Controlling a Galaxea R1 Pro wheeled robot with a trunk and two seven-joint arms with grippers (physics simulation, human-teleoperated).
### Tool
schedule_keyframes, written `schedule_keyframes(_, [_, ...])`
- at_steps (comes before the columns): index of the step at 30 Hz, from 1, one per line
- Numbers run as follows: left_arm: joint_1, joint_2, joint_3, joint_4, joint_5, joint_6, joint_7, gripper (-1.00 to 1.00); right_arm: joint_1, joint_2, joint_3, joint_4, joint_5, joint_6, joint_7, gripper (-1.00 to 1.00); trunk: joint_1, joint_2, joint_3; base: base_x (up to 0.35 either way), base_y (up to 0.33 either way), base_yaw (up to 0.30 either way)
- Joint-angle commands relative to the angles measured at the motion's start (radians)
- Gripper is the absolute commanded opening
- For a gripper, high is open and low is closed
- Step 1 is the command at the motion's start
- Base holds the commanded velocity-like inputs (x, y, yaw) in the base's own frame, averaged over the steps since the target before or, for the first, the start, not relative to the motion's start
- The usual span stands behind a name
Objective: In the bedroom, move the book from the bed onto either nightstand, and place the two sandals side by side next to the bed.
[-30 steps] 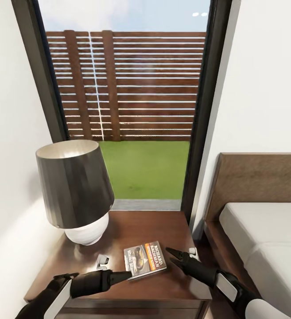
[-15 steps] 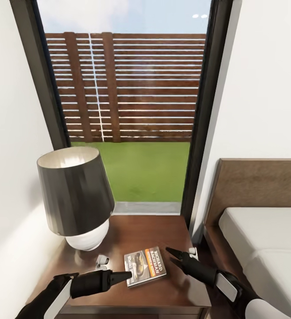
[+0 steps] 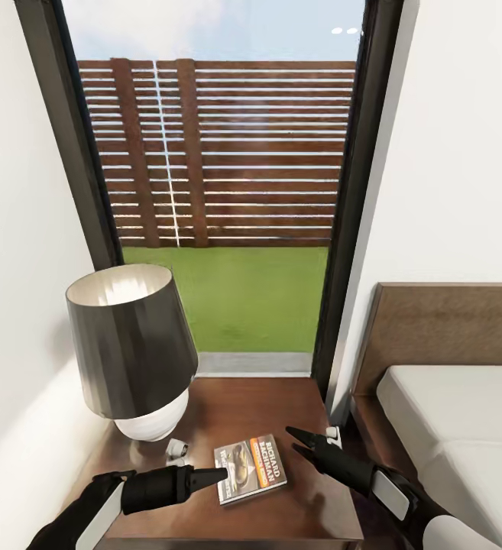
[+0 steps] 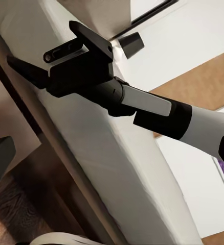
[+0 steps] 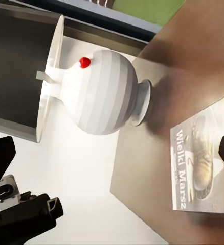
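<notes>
Book (image 3: 250, 468) lies flat on the dark brown nightstand (image 3: 251, 401), cover up, near the front edge and a little right of the middle; its cover shows an orange band, white lettering and a small picture. In the right wrist view the same book (image 5: 204, 166) rests on the glossy wood just beside the foot of the lamp (image 5: 99, 92).

The lamp (image 3: 132, 347), with a dark shade over a round white base, stands on the nightstand's left rear part, close to the white wall. Behind the nightstand a tall dark-framed window (image 3: 228, 176) looks out on a slatted fence and grass.

The left end effector (image 3: 205, 478) reaches in low from the left, its tip at the book's near left corner, seemingly touching or just over the edge; whether its fingers are apart or together cannot be told from the head view. The right end effector (image 3: 300, 443) hovers just to the right of the book, apart from it, its two fingers spread with nothing between them. In the left wrist view the right end effector (image 4: 58, 56) shows the same wide spread, with the bed's light mattress behind it.

To the right, the bed (image 3: 449, 412) with its brown headboard and grey mattress stands beside the nightstand.
</notes>
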Motion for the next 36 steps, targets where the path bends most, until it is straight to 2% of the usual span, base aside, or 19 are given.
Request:
schedule_keyframes(1, [-0.001, 0.001, -0.004, 0.0, 0.009, 0.01, 0.0, 1.0, -0.001, -0.001, 0.006, 0.0, -0.01, 0.008, 0.001, 1.0, -0.004, 0.007, 0.002, 0.0, 0.0, 0.0])
schedule_keyframes(26, [-0.001, 0.0, -0.006, 0.001, 0.008, 0.009, 0.015, 1.0, -0.001, -0.001, 0.005, 0.0, -0.01, 0.002, 0.002, 1.0, -0.1, 0.182, 0.081, 0.0, 0.0, 0.0])
schedule_keyframes(32, [-0.001, -0.002, -0.01, 0.0, 0.006, 0.006, 0.082, 1.0, -0.001, -0.001, 0.005, -0.003, -0.009, -0.002, 0.001, 1.0, -0.123, 0.224, 0.099, 0.0, 0.0, 0.0])
schedule_keyframes(36, [-0.001, -0.017, -0.013, 0.016, 0.004, 0.0, 0.215, 1.0, -0.001, -0.001, 0.006, -0.005, -0.009, -0.002, 0.003, 1.0, -0.138, 0.252, 0.112, 0.0, 0.0, 0.0])
